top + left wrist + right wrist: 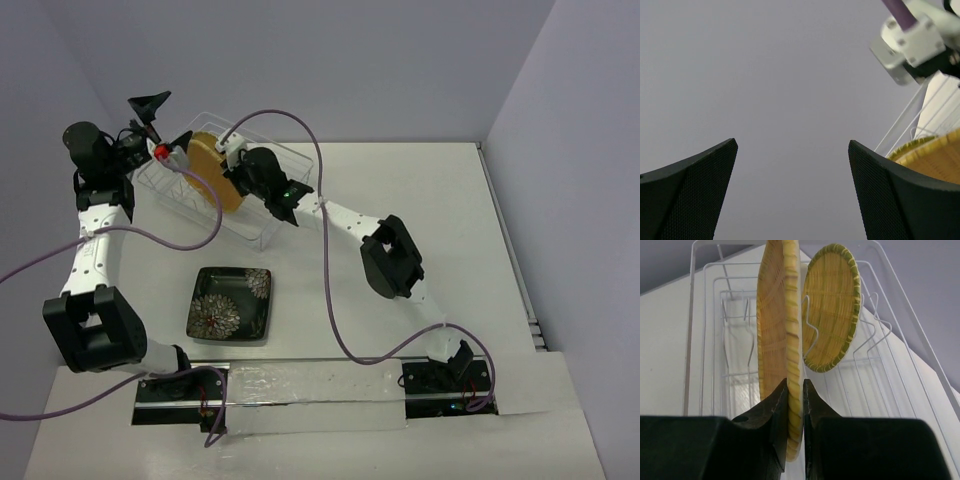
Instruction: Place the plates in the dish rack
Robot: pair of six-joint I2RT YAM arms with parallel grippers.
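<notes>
The dish rack (262,232) is a clear wire basket at the back left of the table. My right gripper (244,172) (795,383) is shut on the rim of the orange woven plate (224,190) (775,325), holding it on edge inside the rack (705,340). Behind it the small round yellow plate (832,305) (203,148) stands in a slot. My left gripper (165,122) (792,142) hangs open and empty above the rack's far left end, and the yellow plate's rim (935,155) shows beside its right finger. The black flowered plate (230,303) lies flat on the table.
Purple cables (325,250) loop over the table from both arms. The right arm's elbow (392,258) sits low, right of the black plate. A grey wall stands close behind the rack, another along the right side.
</notes>
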